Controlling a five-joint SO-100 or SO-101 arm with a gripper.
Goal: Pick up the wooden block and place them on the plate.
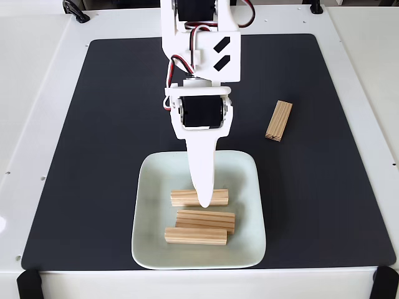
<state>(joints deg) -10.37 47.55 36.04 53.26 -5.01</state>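
I am looking down through the fixed view at the gripper (204, 200), which is hanging over the plate (149, 187) with its white tip at the topmost of three blocks lying inside. That block (184, 198) is lying crosswise near the plate's middle; a second block (206, 221) is sitting just below it, and a third block (195, 236) is lying against that one near the lower rim. The fourth block (278, 121) is resting alone on the black mat (112, 124), well apart to the upper right of the plate, tilted slightly off upright in this view.

I cannot tell how the jaws are standing: only one white finger is showing from this angle, so whether it is clamping the top block or has let go is hidden.

I am judging this as the release of the third block. To do it well, I am wanting the jaws opening fully, then the arm rising straight up so the finger is not dragging the block or nudging its neighbours. After that, the lone block needs an approach with the jaws across its narrow width.
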